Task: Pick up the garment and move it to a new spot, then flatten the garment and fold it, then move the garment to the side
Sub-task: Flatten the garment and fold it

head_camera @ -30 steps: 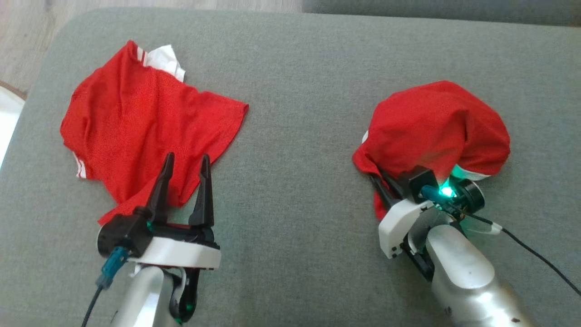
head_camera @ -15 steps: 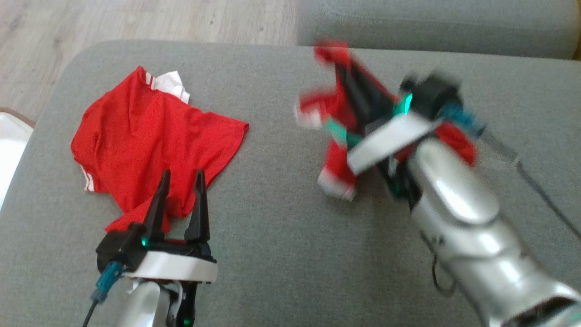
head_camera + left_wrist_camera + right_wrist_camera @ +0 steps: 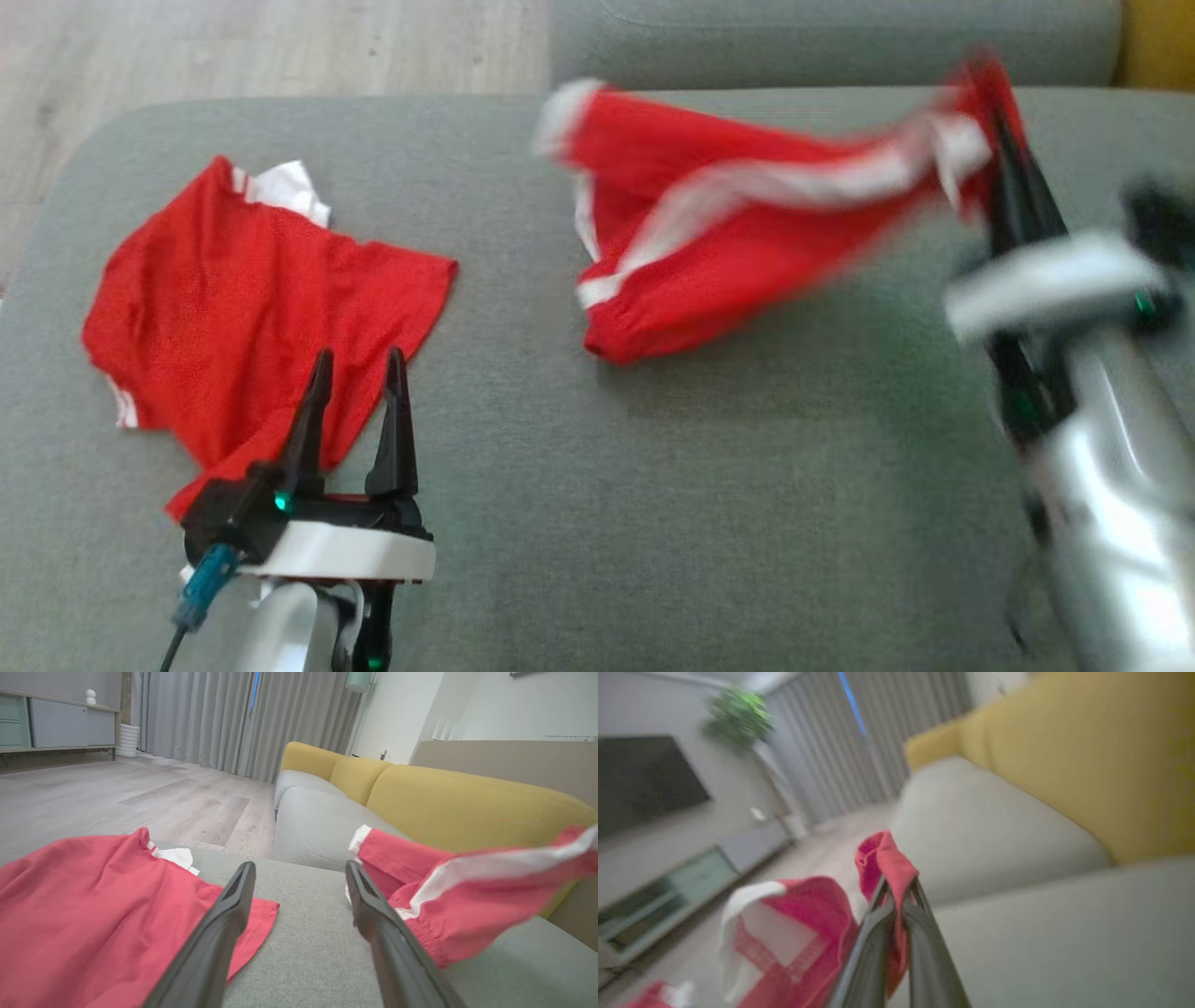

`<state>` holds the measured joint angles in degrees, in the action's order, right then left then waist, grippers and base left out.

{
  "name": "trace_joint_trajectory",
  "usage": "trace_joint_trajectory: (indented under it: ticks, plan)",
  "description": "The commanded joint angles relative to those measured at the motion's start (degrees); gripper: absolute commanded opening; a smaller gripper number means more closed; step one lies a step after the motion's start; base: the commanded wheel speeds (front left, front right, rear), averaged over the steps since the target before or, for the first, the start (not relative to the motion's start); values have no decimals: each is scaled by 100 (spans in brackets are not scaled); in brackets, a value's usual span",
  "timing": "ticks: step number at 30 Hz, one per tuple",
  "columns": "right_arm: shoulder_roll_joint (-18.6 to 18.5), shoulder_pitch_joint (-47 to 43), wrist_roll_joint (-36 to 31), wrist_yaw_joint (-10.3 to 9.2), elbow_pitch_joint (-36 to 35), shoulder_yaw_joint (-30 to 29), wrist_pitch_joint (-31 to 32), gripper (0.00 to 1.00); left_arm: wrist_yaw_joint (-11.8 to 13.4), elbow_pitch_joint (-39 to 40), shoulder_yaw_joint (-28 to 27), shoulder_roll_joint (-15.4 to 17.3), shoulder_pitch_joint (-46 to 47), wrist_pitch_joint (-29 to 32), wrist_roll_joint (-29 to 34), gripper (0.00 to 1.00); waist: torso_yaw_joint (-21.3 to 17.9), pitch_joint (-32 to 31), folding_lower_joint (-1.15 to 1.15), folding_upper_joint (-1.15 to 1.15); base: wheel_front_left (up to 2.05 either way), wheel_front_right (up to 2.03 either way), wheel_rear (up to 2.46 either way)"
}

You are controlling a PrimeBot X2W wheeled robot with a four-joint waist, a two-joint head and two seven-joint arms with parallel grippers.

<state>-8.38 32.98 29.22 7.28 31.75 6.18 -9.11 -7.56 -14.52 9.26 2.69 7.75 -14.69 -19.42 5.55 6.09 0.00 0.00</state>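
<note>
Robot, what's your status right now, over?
Right claw shut on striped garment, held aloft. Left claw open by red shirt. Nothing in the way.

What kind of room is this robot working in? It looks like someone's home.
Most likely a living room, or a mock-up of one: a sofa with yellow back cushions, floor-length curtains and a wood floor. A dark screen, probably a TV, is on the wall.
</note>
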Motion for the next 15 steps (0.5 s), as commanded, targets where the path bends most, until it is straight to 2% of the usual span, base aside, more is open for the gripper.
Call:
trace_joint_trajectory:
  ticks: [1, 4, 5, 6, 7, 11, 15]
  plan:
    - [-125, -292, -237, 21, 34, -185, 137, 0, 16, 176, -161, 19, 230, -30, 65, 100, -118, 107, 0, 0, 0, 0, 0]
    - [-217, -631, -501, 21, 331, -657, 216, 0, 14, 163, -145, 19, 280, -30, 92, 100, -176, 159, 0, 0, 0, 0, 0]
    - [-227, -762, -660, 21, 497, -899, 274, 8, 14, 152, -128, 19, 300, -30, 107, 100, -205, 171, 0, 0, 0, 0, 0]
    - [-224, -854, -848, 21, 591, -1075, 273, 44, 13, 144, -112, 19, 316, -30, 117, 100, -232, 182, 0, 0, 0, 0, 0]
    - [-186, -926, -1011, 21, 681, -1326, 257, 100, 12, 137, -104, 19, 328, -30, 124, 100, -262, 189, 0, 0, 0, 0, 0]
    - [111, -1045, -1771, 21, 750, -1937, 217, 100, 11, 108, -116, 19, 342, -30, 159, 100, -401, 175, 0, 0, 0, 0, 0]
    - [404, -1092, -2410, 21, 345, -1960, -83, 100, 10, 105, -121, 19, 344, -30, 165, 100, -521, 106, 0, 0, 0, 0, 0]
